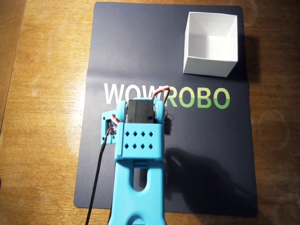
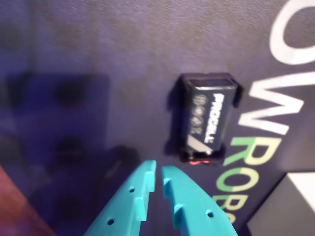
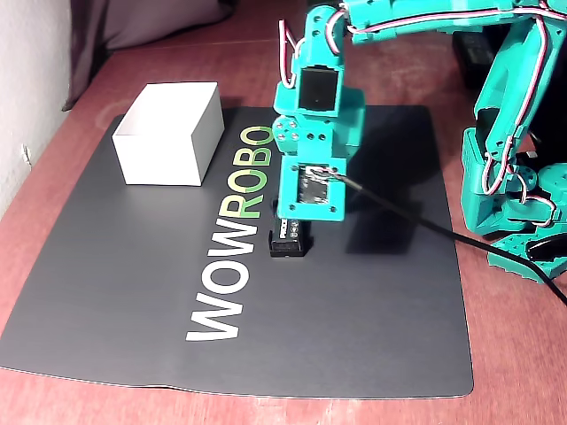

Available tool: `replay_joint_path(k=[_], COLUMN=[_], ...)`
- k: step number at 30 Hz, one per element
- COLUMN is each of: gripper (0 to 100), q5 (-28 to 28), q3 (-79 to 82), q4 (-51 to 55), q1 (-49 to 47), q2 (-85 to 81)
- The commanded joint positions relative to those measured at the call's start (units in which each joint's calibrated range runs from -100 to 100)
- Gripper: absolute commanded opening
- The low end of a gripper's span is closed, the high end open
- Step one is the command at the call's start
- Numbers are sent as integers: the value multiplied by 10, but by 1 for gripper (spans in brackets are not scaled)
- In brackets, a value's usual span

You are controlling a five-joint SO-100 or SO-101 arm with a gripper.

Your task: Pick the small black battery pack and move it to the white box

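Note:
The small black battery pack [image 2: 206, 120] lies flat on the dark mat, with "PROCELL" on the cell inside it. In the wrist view my teal gripper [image 2: 158, 169] hovers just to the lower left of it, apart from it. The jaws stand almost together with only a thin slit between them and hold nothing. In the fixed view the pack [image 3: 288, 241] sits directly under my wrist, beside the "WOWROBO" lettering. The white box [image 1: 210, 65] stands open and empty at the mat's far right corner in the overhead view, and at the left in the fixed view [image 3: 168, 146]. My arm hides the pack in the overhead view.
The dark mat [image 1: 206, 154] lies on a wooden table [image 1: 47, 93]. A black cable [image 1: 96, 183] runs along the arm. In the fixed view the arm's base [image 3: 514, 195] stands at the right edge, off the mat.

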Motion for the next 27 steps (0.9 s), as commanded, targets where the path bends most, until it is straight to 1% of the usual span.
replay_joint_path(k=[1,5,11,19,24,27], gripper=[1,1,1,14,14,15], q5=[5,41,46,52,76,77], q3=[-34,-34,-34,-27,-23,-29], q4=[-50,-57,-57,-57,-58,-58], q1=[62,90,85,81,69,64], q2=[18,37,40,40,49,71])
